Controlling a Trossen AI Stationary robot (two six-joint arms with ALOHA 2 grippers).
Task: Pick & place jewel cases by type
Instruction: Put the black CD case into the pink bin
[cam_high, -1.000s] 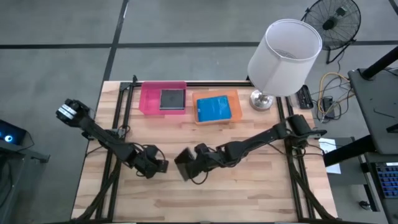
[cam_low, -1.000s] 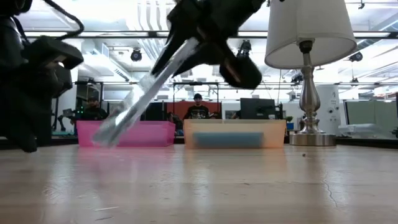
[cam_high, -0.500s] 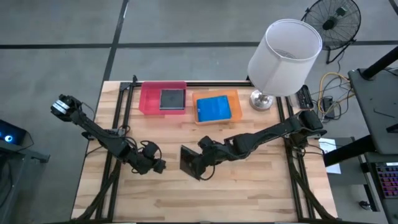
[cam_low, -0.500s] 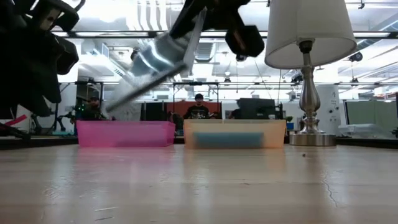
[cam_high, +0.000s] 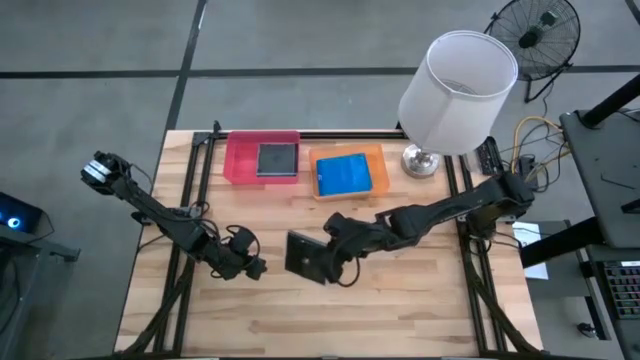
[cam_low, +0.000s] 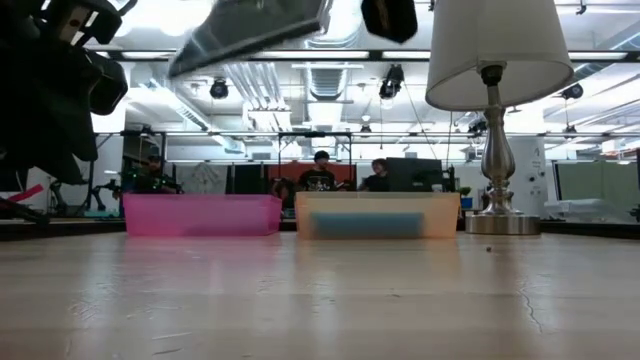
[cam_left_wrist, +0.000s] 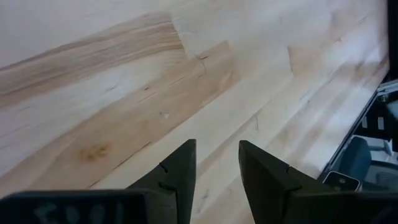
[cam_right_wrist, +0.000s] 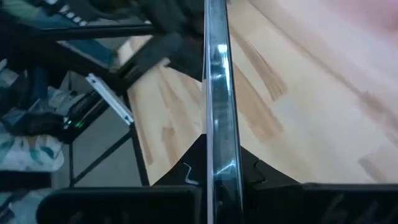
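Right pincer (cam_high: 325, 258) at centre of the high view, clamped on the edge of a dark jewel case (cam_high: 305, 256); case juts left of it, raised off the desk (cam_high: 400, 310). Left pincer (cam_high: 255, 267) at lower left, slightly parted, holding nothing.

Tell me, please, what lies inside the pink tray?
Inside the pink tray one dark square jewel case lies flat. Whether more cases are stacked under it cannot be seen, since it covers them from above.

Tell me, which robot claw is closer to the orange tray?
The right one. The right gripper hangs in front of the orange tray, clamped on a dark jewel case. The left gripper sits farther away, over toward the left side of the table.
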